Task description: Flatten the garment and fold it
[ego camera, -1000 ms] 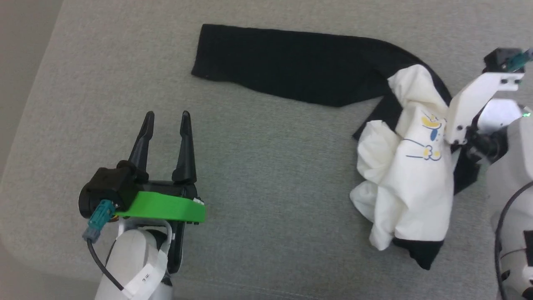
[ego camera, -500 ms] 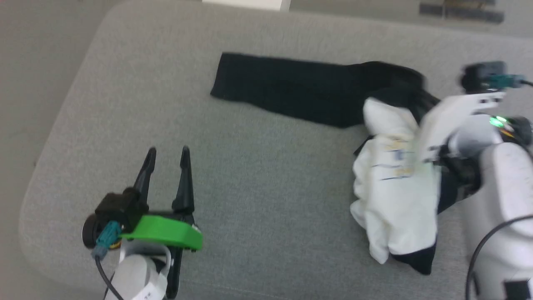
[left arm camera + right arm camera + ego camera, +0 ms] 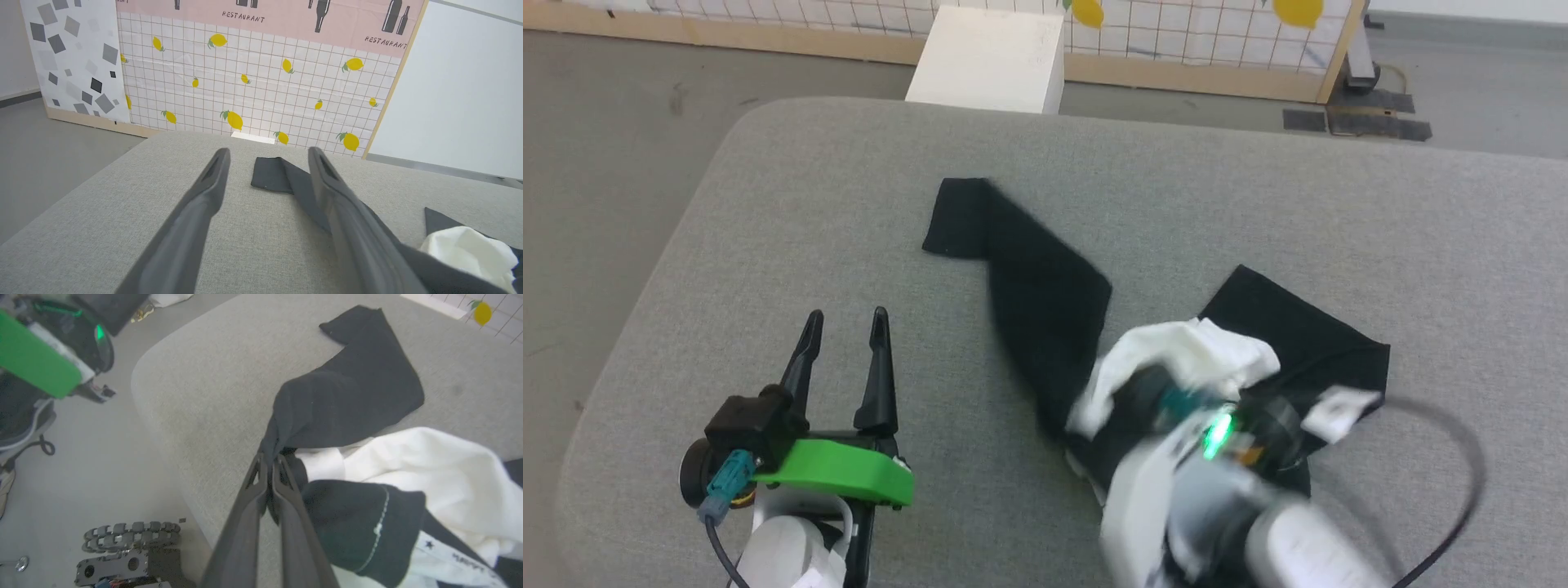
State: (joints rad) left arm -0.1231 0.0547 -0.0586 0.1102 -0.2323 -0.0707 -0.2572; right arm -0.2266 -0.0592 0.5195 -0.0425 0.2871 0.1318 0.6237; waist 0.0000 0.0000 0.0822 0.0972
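Head view: the long-sleeved shirt (image 3: 1045,302) lies bunched on the grey bench (image 3: 768,204) from centre toward 4 o'clock, one black sleeve reaching 11 o'clock. The right gripper (image 3: 269,459) pinches its black fabric between closed fingers; the left gripper (image 3: 845,314), at 8 o'clock, has fingers spread, empty.

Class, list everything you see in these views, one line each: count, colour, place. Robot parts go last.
garment: one, white with black sleeves, crumpled on the padded surface, one sleeve reaching toward its far left
padded surface: one, grey, under the garment
box: one, white, beyond the surface's far edge
panel: one, white grid with yellow lemons, behind the box
floor: one, grey, around the surface
left gripper: one, dark fingers, open, over the surface's near left
right gripper: one, dark fingers, shut on the garment's black fabric
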